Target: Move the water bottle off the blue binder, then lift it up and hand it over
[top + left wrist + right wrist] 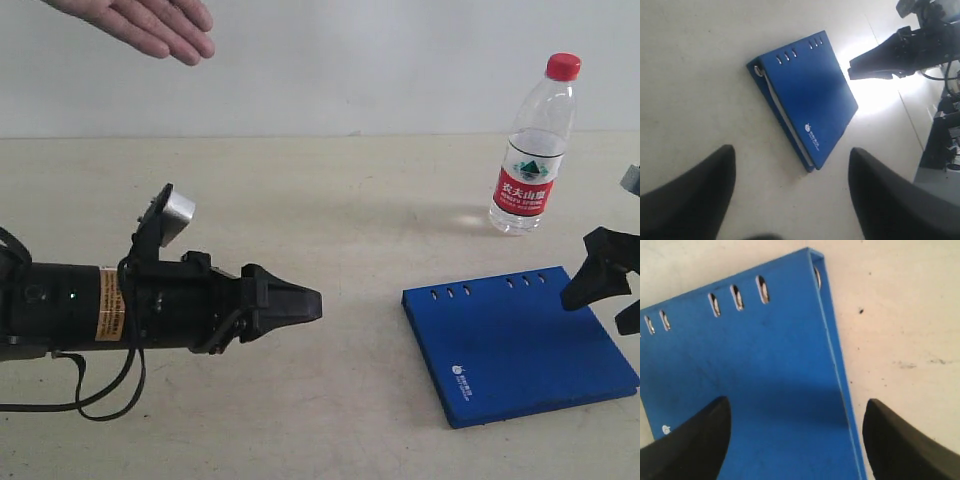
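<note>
Red-capped water bottle [533,150] stands upright beyond the flat blue binder [520,345].

Beige table [330,200]: blue binder [520,345] lying flat; water bottle [533,150] upright farther back, apart from binder.

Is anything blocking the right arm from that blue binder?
Nothing visible. The open right end effector hangs over the bare cover of the blue binder; the water bottle stands on the table, clear of it.
</note>
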Robot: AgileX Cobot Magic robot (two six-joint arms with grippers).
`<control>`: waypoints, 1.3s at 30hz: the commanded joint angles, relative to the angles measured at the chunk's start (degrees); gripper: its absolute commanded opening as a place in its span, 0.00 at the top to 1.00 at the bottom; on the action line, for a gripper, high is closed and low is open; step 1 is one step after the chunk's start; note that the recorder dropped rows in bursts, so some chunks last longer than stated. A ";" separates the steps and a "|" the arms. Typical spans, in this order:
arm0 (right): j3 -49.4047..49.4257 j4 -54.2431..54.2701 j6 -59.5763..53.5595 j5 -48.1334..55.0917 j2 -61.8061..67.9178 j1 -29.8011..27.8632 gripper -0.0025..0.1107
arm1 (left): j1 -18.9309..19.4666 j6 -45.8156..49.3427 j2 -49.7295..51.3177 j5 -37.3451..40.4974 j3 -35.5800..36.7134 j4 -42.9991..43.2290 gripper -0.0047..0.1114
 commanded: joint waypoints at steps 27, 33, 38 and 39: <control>-0.91 25.86 -20.65 20.39 5.75 1.01 0.40 | -0.14 -9.84 7.75 -2.38 -11.55 4.92 0.43; -0.91 26.26 -20.38 20.39 5.75 6.15 0.40 | -0.14 -9.84 7.75 -1.45 -11.55 5.99 0.43; -0.91 26.16 -21.83 20.39 5.75 8.98 0.40 | -0.14 -9.84 7.75 -1.45 -11.55 5.99 0.43; -0.91 26.26 -21.72 20.39 5.75 9.09 0.42 | -0.14 -9.84 7.75 -1.46 -11.55 6.32 0.43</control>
